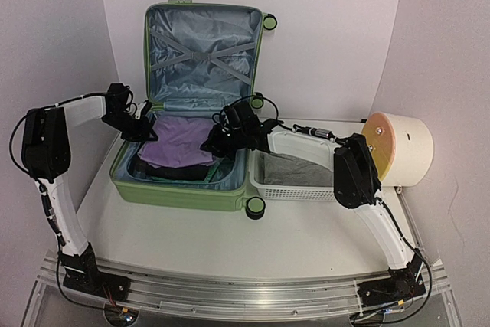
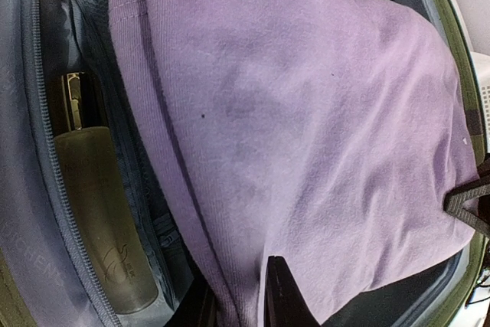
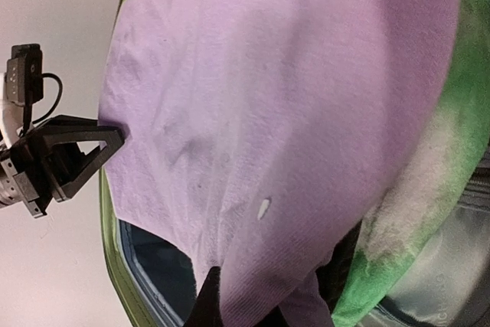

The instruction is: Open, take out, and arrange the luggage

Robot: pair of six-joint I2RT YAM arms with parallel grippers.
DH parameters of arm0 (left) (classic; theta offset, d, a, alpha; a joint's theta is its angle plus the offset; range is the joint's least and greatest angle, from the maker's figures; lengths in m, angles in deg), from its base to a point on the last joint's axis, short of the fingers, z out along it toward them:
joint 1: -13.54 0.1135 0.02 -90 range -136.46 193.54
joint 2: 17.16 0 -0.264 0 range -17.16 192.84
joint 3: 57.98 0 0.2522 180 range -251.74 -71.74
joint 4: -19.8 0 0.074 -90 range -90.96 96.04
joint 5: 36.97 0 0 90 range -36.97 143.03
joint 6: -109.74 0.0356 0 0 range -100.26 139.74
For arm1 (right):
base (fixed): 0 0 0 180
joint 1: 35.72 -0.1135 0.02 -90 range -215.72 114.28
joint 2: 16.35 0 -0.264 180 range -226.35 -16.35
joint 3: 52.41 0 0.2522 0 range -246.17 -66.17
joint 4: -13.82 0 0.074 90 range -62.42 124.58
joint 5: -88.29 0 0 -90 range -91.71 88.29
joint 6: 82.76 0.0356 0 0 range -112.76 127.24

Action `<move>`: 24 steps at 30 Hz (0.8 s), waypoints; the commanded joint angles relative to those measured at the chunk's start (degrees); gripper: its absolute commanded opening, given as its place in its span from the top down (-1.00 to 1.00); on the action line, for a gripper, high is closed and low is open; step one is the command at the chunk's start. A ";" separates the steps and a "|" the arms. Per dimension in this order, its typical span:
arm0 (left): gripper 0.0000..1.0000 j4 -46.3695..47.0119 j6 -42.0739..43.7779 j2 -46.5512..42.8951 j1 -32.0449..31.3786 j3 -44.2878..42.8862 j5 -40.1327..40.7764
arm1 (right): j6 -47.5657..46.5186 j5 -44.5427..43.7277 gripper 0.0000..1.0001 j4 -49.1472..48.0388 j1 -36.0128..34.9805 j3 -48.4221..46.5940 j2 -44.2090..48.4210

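The light-green suitcase lies open on the table with its lid upright, showing grey-blue lining and crossed straps. A purple garment lies on top inside the lower half. My left gripper is at its left edge. In the left wrist view a fold of the purple garment runs between its fingers, shut on it. My right gripper is at its right edge. In the right wrist view it is shut on the garment's hem.
A white mesh basket holding a grey cloth stands right of the suitcase. A cream cylinder with an orange face is at the far right. Inside the suitcase a frosted bottle lies along the left wall, and a green cloth lies under the purple one.
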 commanded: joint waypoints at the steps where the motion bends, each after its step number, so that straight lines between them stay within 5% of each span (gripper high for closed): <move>1: 0.81 0.76 0.50 -3.23 0.26 0.01 -0.86 | -0.22 1.32 0.99 -4.46 -0.44 -2.12 2.54; 5: 1.00 0.68 -0.21 -2.81 0.26 0.99 -2.31 | 0.00 1.75 1.00 -4.65 -0.45 -1.89 2.21; 24: 1.00 -5.95 0.17 -4.30 0.26 -14.90 -6.10 | -8.72 -7.68 1.00 -4.83 1.40 -2.10 9.73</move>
